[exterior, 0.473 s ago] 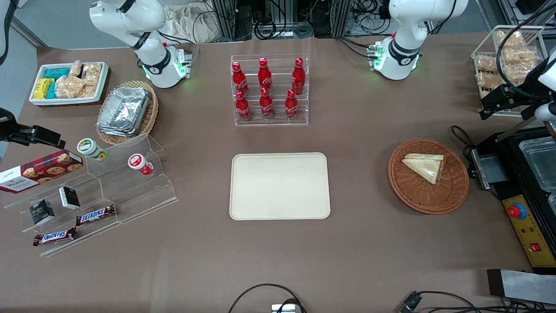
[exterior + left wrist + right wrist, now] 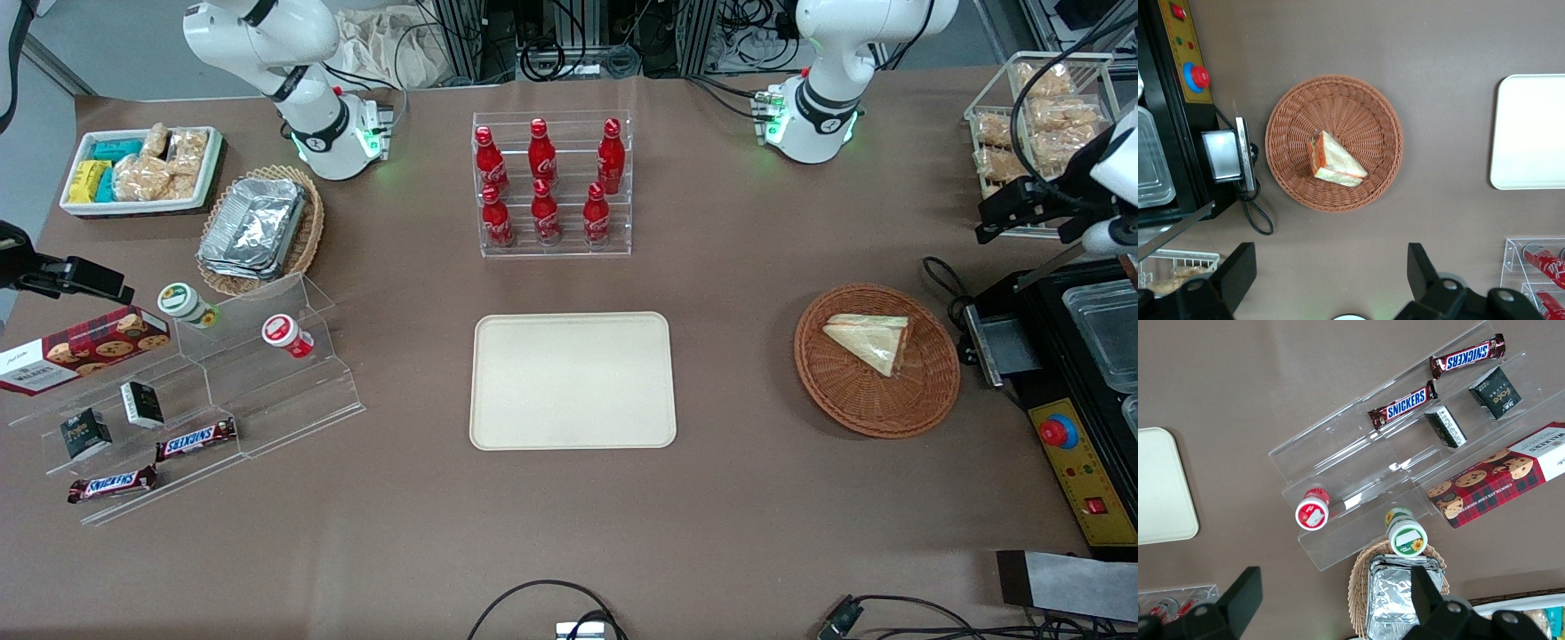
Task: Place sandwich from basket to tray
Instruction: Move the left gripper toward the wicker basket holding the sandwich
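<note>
A: I see the triangular wrapped sandwich (image 2: 869, 342) in the woven reddish basket (image 2: 876, 406); smooth cream tray (image 2: 573, 380) bare.

B: My gripper (image 2: 1331, 280) hangs spread wide above it. 6 Coca-Cola bottles (image 2: 545, 180) stand racked.

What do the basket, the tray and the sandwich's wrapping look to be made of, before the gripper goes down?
Basket: woven wicker, reddish-brown, visible radial weave. Tray: probably matte cream plastic; smooth, uniform, with a low moulded rim. Sandwich: soft white bread, orange filling at the cut edge; any wrap is hard to make out. The gripper hangs open, high above the basket.
</note>
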Controlling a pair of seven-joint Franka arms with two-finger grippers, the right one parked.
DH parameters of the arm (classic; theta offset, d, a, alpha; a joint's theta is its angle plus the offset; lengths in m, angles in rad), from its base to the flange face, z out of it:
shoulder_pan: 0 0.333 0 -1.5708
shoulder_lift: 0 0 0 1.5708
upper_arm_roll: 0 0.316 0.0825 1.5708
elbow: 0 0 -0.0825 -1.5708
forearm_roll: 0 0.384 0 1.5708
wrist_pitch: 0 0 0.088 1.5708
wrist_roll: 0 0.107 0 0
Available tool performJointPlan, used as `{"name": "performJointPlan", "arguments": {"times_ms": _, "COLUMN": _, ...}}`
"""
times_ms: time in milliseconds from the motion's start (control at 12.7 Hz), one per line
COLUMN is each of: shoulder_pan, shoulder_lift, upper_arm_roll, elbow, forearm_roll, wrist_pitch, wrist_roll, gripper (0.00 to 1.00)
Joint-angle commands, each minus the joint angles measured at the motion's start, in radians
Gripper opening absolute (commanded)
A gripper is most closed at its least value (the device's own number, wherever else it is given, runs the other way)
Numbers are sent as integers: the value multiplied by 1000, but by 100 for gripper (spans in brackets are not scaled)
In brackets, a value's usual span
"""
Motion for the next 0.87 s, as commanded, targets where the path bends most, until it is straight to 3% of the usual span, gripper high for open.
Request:
{"name": "performJointPlan", "arguments": {"times_ms": 0, "shoulder_pan": 4, "shoulder_lift": 105, "upper_arm_roll": 11, "elbow": 23, "forearm_roll": 6, "wrist_pitch": -4, "wrist_roll": -68, "gripper": 100}}
{"name": "performJointPlan", "arguments": {"times_ms": 394, "shoulder_pan": 11, "shoulder_lift": 208, "upper_arm_roll": 10, "elbow": -69, "forearm_roll": 11, "wrist_pitch": 192, "wrist_roll": -353, "gripper": 100}}
{"name": "performJointPlan", "arguments": {"times_ms": 788, "shoulder_pan": 11, "shoulder_lift": 231, "upper_arm_roll": 10, "elbow": -268, "forearm_roll": 10, "wrist_pitch": 479, "wrist_roll": -621, "gripper": 100}}
